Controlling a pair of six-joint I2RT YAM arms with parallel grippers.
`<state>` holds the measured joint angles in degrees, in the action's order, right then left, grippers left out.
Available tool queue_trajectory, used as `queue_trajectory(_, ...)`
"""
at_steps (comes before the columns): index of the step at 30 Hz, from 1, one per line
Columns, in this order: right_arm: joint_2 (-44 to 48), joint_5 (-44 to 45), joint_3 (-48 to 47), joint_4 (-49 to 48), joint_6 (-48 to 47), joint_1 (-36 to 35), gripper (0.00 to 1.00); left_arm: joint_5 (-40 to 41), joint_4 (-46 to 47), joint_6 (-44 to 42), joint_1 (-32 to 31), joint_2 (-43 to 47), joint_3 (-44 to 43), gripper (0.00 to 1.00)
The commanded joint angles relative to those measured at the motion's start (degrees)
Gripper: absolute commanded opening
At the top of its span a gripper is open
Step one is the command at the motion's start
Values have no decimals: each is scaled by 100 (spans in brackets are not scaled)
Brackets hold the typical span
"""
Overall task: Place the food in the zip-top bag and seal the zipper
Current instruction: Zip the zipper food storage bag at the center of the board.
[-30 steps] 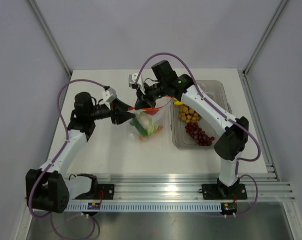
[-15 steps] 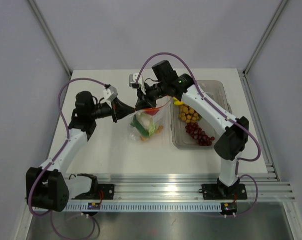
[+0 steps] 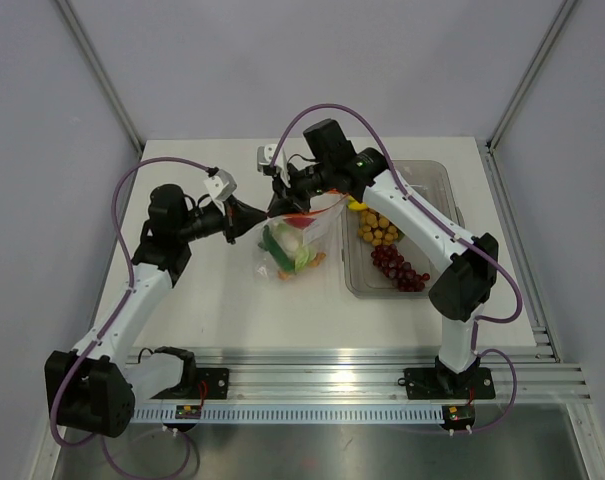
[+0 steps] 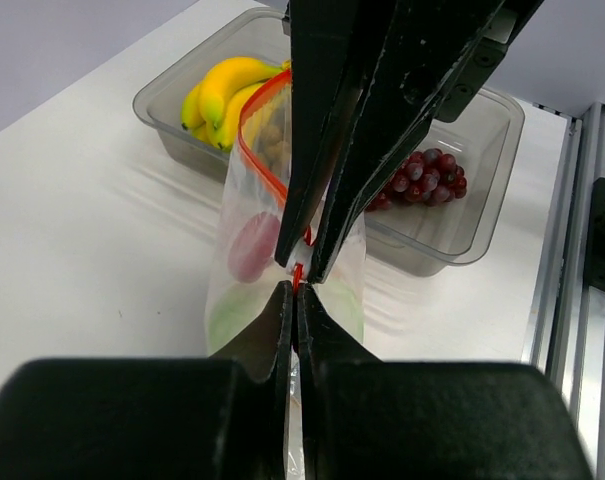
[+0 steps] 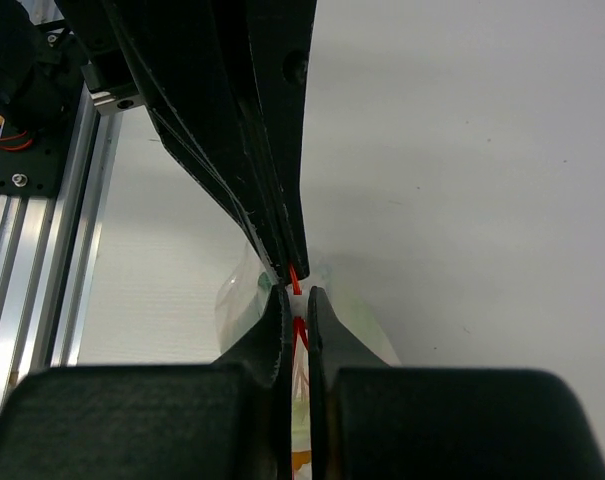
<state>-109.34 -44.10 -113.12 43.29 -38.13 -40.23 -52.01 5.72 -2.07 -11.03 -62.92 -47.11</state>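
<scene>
The zip-top bag [image 3: 294, 248] hangs between both grippers near the table's middle, with green, white and orange food [image 3: 285, 252] inside. Its red zipper [image 3: 308, 217] runs along the top edge. My left gripper [image 3: 266, 222] is shut on the zipper's left end. My right gripper [image 3: 283, 208] is shut on the zipper right beside it, tip to tip. In the left wrist view my left gripper [image 4: 296, 290] pinches the red zipper [image 4: 265, 140] above the bag [image 4: 244, 262]. In the right wrist view my right gripper [image 5: 298, 295] pinches the zipper [image 5: 296, 279].
A clear rigid tub [image 3: 438, 182] stands right of the bag. It holds yellow bananas [image 3: 357, 204], a brown ball cluster [image 3: 378, 232] and dark red grapes [image 3: 400, 268]. An aluminium rail [image 3: 382, 372] runs along the near edge.
My left gripper has gone from part open to shut on the zipper and drawn slightly left. The bag has shifted a little left and up. The right gripper has stayed shut.
</scene>
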Motion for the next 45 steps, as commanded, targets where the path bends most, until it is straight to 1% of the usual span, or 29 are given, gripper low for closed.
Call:
queue_trajectory(1, 343, 191, -52, -172, -89, 24, 0, 446, 123, -136, 39, 288, -167, 0)
queue_trajectory(6, 405, 217, -61, -172, -89, 68, 0, 542, 140, -119, 188, 447, -88, 0)
queue_trajectory(12, 405, 261, -35, -128, -98, 217, 0, 455, 158, -84, 478, 648, -17, 0)
queue_trajectory(20, 334, 525, 35, 22, -195, 419, 0, 428, 96, -92, 777, 772, 18, 0)
queue_trajectory(26, 527, 630, 413, -66, -212, 709, 0, 534, 61, -110, 988, 807, 27, 0)
queue_trajectory(31, 835, 674, 975, -347, -125, 999, 0, 569, 70, -92, 1103, 772, 0, 0)
queue_trajectory(34, 976, 780, 1239, -435, -125, 1096, 0, 674, 105, -66, 1103, 746, 9, 0)
queue_trajectory(35, 1002, 806, 1301, -470, -125, 1131, 0, 779, 131, -57, 1233, 754, 9, 0)
queue_trajectory(37, 1107, 867, 1538, -540, -116, 1219, 0, 850, 158, -31, 1269, 746, 18, 0)
queue_trajectory(45, 1652, 789, 2364, -1085, 121, 1693, 0, 1017, 140, -48, 1436, 728, 44, 0)
